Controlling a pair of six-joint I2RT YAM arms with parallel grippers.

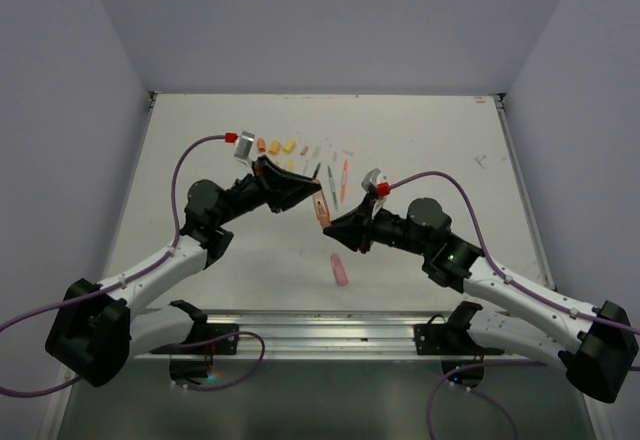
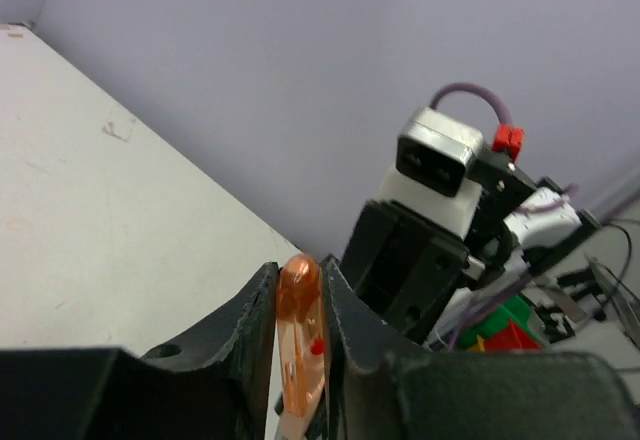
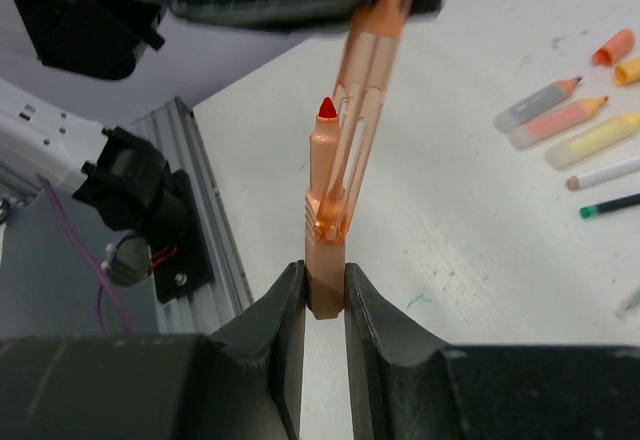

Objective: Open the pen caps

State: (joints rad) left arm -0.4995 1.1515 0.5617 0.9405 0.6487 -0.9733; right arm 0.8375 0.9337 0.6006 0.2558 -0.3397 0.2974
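Right gripper (image 3: 324,305) pinches orange pen (image 3: 321,170) at its base; left gripper (image 2: 300,278) squeezes the cap (image 3: 372,50), probably light, slick, crushable.

cap (image 3: 375,50): translucent orange | pen (image 3: 322,165): orange, red tip | loose highlighter (image 1: 339,269): pink | table (image 1: 450,160): white

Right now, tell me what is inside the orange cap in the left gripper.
A red pen tip shows beside the translucent orange cap, not inside it. The fingers of the left gripper cover only one end of the cap; the rest is in view, with no pen in it.
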